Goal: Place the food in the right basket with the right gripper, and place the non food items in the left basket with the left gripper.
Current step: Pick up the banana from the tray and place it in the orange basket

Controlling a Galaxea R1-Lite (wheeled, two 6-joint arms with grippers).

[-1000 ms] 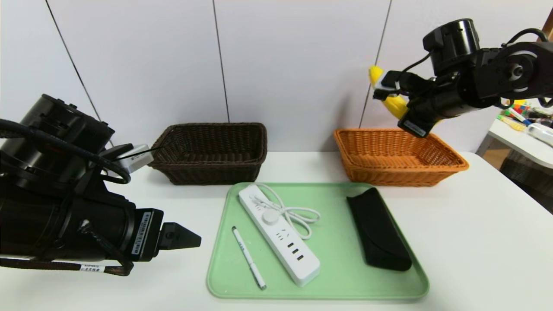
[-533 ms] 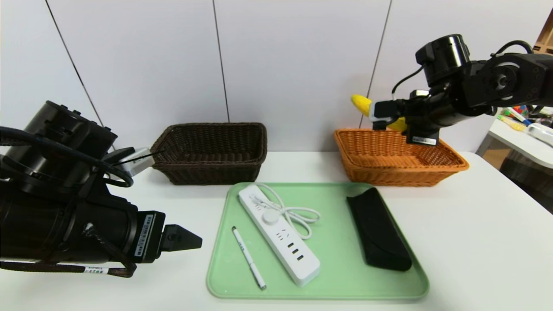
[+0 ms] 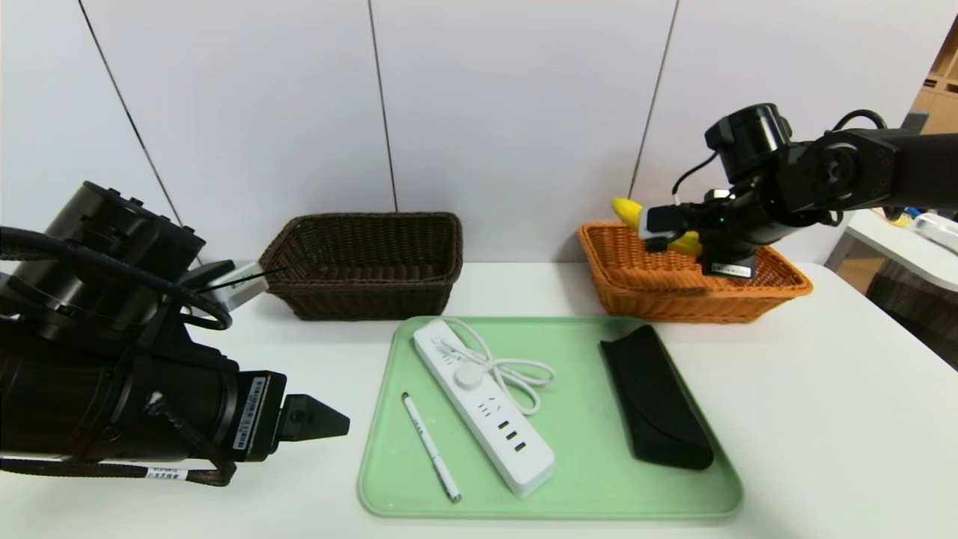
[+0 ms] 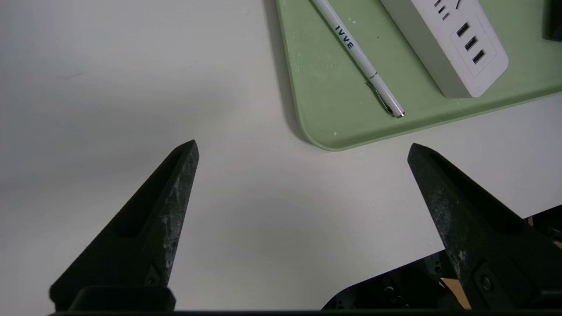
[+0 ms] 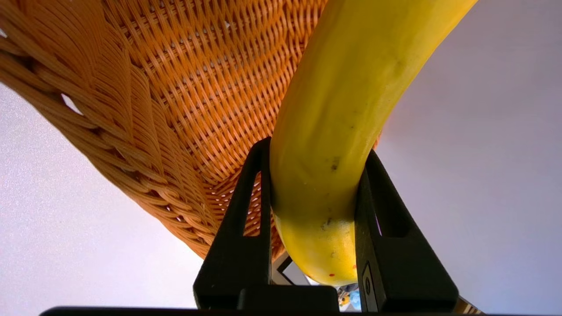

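Gripping a yellow banana point(image 3: 627, 212) at right of frame, the right gripper point(image 3: 658, 227) holds it over the orange basket point(image 3: 636, 288).

Centre frame, the green tray point(image 3: 591, 479) carries a pen point(image 3: 432, 447), power strip point(image 3: 483, 405) and black case point(image 3: 655, 397); the brown basket point(image 3: 359, 296) stands behind. At lower left, the left gripper point(image 4: 303, 147) hangs wide open over the table point(image 3: 823, 419).

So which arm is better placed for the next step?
Right: the right gripper is shut on the yellow banana over the orange wicker basket. The left gripper hangs open beside the green tray.
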